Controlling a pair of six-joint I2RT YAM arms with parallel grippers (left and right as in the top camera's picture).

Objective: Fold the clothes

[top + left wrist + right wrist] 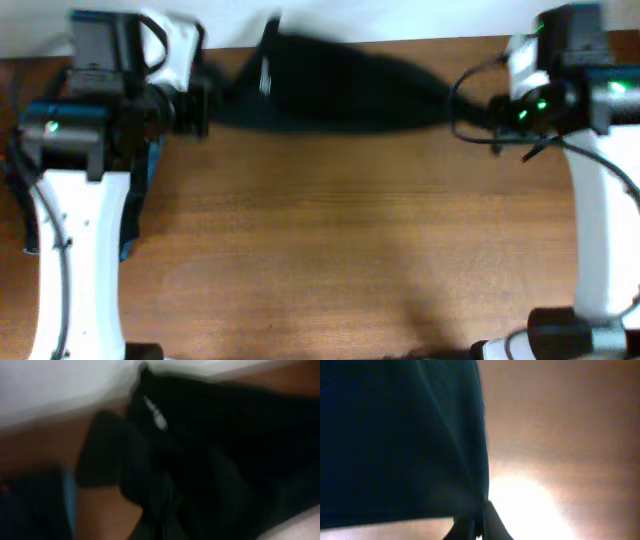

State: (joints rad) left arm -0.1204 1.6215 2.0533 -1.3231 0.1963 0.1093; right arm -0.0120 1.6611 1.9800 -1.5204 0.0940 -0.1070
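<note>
Brown wooden table (330,250) is filling most of the overhead view, and a pale white strip (400,20) is running beyond its far edge.

We are looking first at a black garment (330,85). It is stretching sideways along the far edge of the table as a long, dark, uneven band, wider in the middle and narrowing at both ends. A small white logo (157,416) is showing on the cloth near its left end. The close views are blurring badly, so we are not making out seams or sleeves.

The left gripper (200,108) is sitting closed at the narrow left end of the band, and we are judging that it is pinching the cloth there. The right gripper (479,529) is closing on a gathered corner of the same fabric, which is hanging away from its fingertips in the right wrist view.

Beneath the left arm (80,250), a teal-blue edge (148,170) is peeking out from a dark stack that the arm is mostly hiding.

We are judging the task to be partway along. The garment is being held out between both arms but is showing no neat fold, so laying it flat, folding it and adding it to the stack are looking like the work left.
</note>
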